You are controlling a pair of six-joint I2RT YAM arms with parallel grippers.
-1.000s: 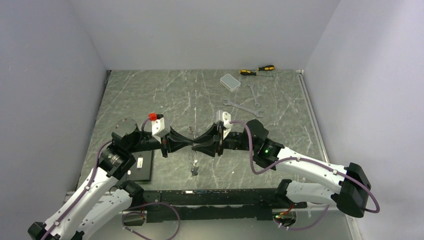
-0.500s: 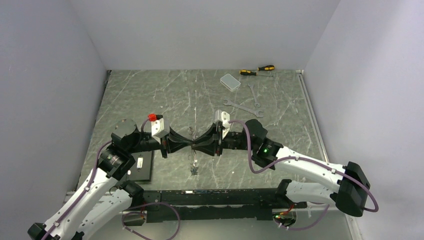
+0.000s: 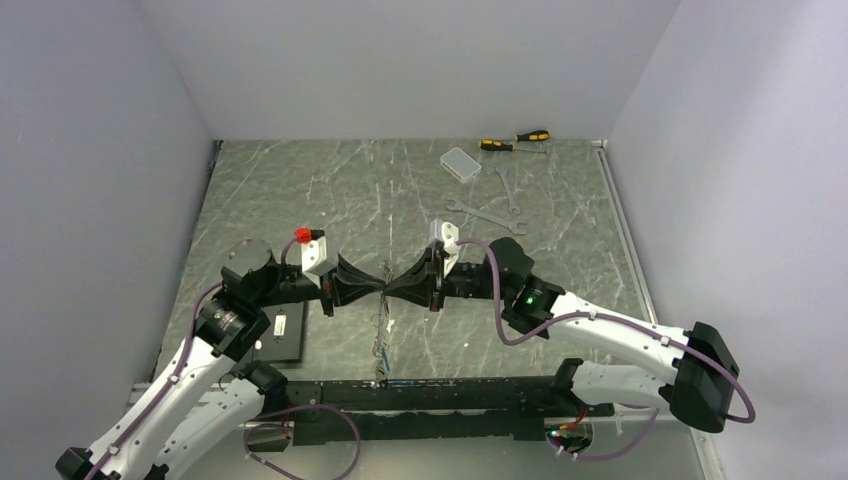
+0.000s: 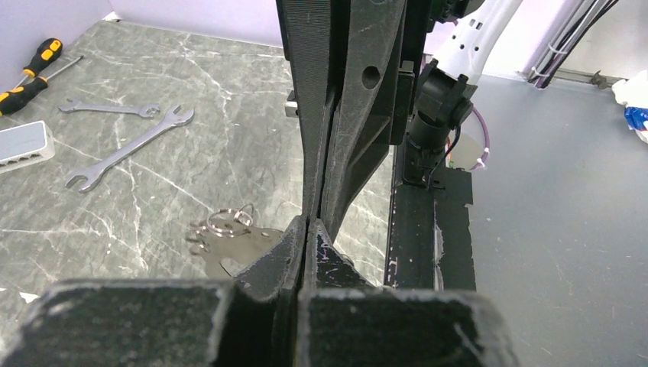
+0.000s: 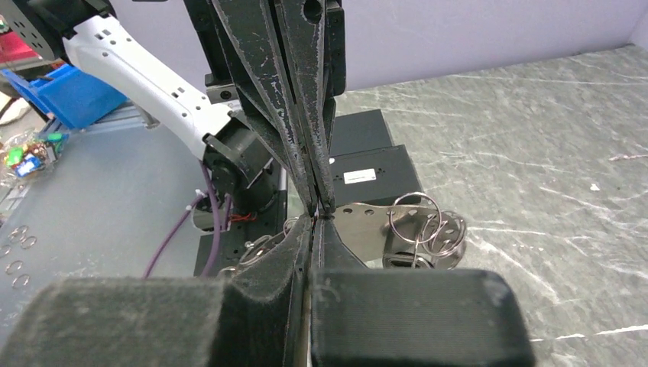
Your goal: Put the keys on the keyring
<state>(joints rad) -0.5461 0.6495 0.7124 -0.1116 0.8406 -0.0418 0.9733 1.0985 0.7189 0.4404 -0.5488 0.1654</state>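
Hanging above the middle of the table, clear of the surface: the keys [image 5: 365, 222], a flat silver blade foremost, bunched with the thin wire loops of the keyring [image 5: 416, 216]. From the overhead view, only a thin dangling strand just below the meeting fingertips. Edge of the flat blade right at the point of contact between the two sets of tips. Impossible to tell from any view the pair actually pinching it.

Left gripper [image 3: 376, 290] extended from the left, fingers pressed flat against each other. Right gripper [image 3: 394, 289] extended from the right, fingers likewise squeezed tight together. Tip to tip, level with one another, above the grey stone-patterned table [image 3: 290, 190].

Near and left of the bunch, beside the left arm, flat on the table: a black box [image 3: 287, 335] with a white label. Farther back and to the right: two silver wrenches [image 3: 487, 215], apart from each other, the longer one nearer. Beyond those, a clear plastic box [image 3: 460, 163]. Just right of it, at the far edge of the table, two yellow-black screwdrivers [image 3: 515, 141] lying side by side, pointing opposite ways, close to the far wall.
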